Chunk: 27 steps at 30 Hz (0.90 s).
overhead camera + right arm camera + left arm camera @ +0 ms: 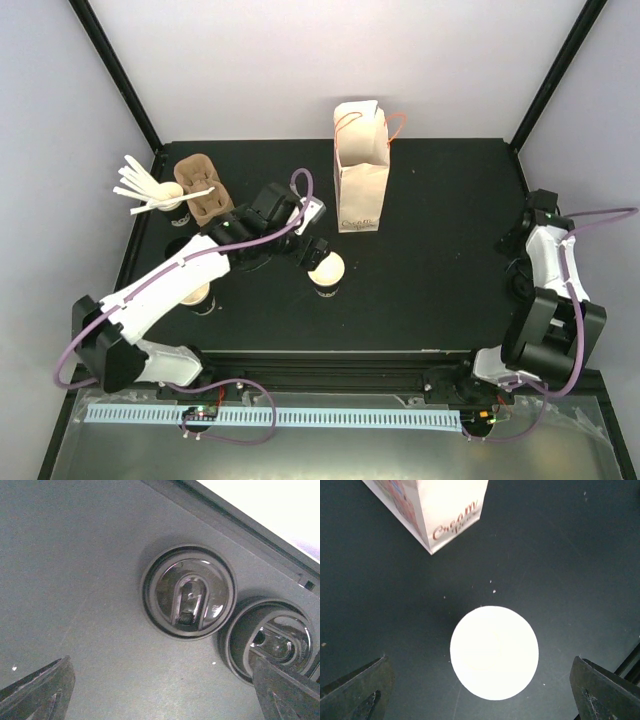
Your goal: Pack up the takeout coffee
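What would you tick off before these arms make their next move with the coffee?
1. Left gripper open above the cup: ok, fingers stand wide on either side, not touching.
2. Cup upright: ok.
3. Cup lidded: not ok, its top is open.
4. Cup contents: cannot tell, the inside is washed out white.
5. Lids under the right gripper: ok, two lie flat below its open fingers.
6. Paper bag standing, mouth open: ok.

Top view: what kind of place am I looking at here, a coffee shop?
Probably a robot test booth, not a shop: a black table boxed in by plain white panels, left arm and right arm bolted at its near edge, and takeout props, a paper bag and open cup.
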Motion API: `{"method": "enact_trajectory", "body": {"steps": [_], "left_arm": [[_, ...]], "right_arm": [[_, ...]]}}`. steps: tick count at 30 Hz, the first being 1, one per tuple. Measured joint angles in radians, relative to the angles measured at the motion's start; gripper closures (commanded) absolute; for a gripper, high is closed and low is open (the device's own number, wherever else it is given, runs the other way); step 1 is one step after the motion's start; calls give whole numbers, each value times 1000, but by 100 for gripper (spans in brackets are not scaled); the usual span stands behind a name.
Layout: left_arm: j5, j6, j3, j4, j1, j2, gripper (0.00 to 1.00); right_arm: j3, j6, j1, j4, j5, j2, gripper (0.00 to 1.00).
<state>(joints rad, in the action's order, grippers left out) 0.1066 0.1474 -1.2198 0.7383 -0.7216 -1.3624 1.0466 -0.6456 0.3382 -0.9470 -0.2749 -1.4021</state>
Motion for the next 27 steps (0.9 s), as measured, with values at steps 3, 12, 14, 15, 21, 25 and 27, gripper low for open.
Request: {"method": "enact_trajectory", "body": {"steps": [3,12,14,15,21,25,27], "left_arm": [[-16,-3,-9,3,0,51,1],[-13,-3,-8,-2,8,117,1],[-6,1,-8,-1,8,117,1],[-3,3,-8,0,8,117,1],[10,11,-7,6,9,117,1],[22,14,-7,15,9,112,1],[29,14,-7,19,9,103,1]], "right_arm": [[6,1,41,-3,2,-16,0],[-13,51,163,35,58,-80,3],[-13,64,174,39,71,-112,5],[-13,68,186,42,76,-121,6],[-17,94,255,61,102,-136,6],[-16,105,258,74,140,-168,6],[-12,106,257,72,155,-185,6]]}}
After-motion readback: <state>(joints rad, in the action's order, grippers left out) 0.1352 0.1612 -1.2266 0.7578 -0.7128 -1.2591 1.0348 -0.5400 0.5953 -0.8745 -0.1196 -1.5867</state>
